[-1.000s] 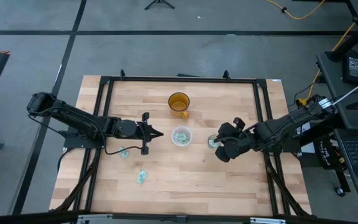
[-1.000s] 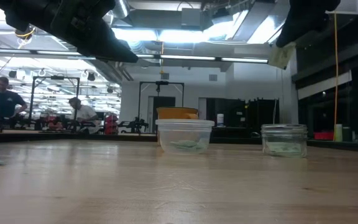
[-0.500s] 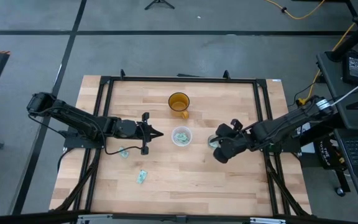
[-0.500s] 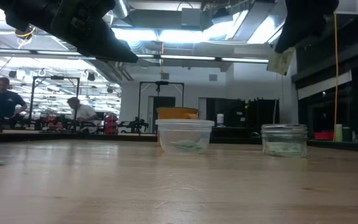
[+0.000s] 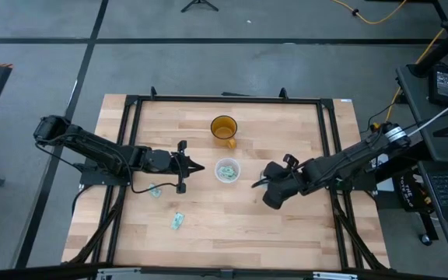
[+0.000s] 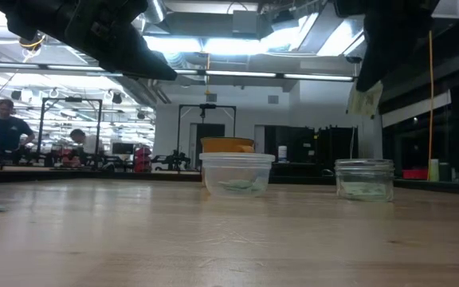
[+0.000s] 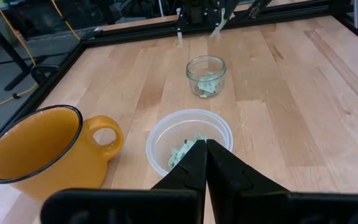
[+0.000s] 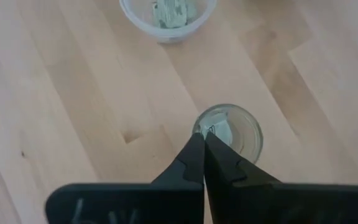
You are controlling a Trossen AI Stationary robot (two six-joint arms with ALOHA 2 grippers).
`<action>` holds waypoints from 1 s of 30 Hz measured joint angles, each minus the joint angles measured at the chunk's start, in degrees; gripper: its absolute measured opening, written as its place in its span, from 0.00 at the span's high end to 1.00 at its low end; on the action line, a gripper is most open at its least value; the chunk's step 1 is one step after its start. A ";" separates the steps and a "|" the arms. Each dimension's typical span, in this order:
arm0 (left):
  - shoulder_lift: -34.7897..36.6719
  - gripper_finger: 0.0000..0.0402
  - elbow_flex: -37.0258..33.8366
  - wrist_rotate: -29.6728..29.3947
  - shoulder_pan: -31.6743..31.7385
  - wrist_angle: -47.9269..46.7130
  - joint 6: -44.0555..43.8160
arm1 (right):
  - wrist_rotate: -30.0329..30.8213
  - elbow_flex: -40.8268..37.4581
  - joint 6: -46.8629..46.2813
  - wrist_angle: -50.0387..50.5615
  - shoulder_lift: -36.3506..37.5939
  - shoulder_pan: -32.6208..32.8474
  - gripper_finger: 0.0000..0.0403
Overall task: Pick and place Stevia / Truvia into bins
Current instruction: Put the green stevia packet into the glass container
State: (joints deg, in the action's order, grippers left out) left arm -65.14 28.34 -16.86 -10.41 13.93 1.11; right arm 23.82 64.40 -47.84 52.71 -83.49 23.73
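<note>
My right gripper is shut on a pale green packet and hovers over the small glass jar, which holds packets. From the right wrist the jar sits just past my fingertips. The clear plastic cup stands to the left of the jar and also holds packets. My left gripper is shut, holds nothing, and hovers left of the clear cup. Two more packets lie flat on the table beneath the left arm. My right gripper pinches the packet by its upper edge between the two fingertips, coming from above and slanting toward the table's left. The packet hangs below the fingers, lifted clear, above the jar's mouth.
An amber handled cup stands behind the clear cup, toward the far edge. A black frame rail runs around the tabletop. Bare wood lies along the near edge. People sit far off in the room.
My right gripper has moved toward the table's left and down, staying shut on the packet. The packet now hangs lower and closer above the jar than a second ago.
</note>
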 joint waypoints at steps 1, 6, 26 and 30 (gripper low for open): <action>0.00 0.99 0.00 0.00 0.00 0.00 -0.13 | -0.02 0.00 -0.02 -0.25 -0.42 0.00 1.00; 0.00 0.98 0.00 0.00 -0.01 0.02 -0.09 | -1.07 0.00 -0.06 -0.45 -2.67 0.00 1.00; 0.00 0.99 -0.02 0.48 -0.04 0.50 -0.34 | -7.19 -10.96 3.20 -13.06 -4.01 -5.36 1.00; 0.00 0.99 -0.02 0.48 -0.04 0.50 -0.35 | -7.11 -12.66 3.38 -13.45 -4.01 -7.05 1.00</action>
State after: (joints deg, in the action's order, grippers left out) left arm -65.14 28.32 -16.38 -10.46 14.44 0.76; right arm 16.70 51.75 -44.46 39.26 -87.50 16.68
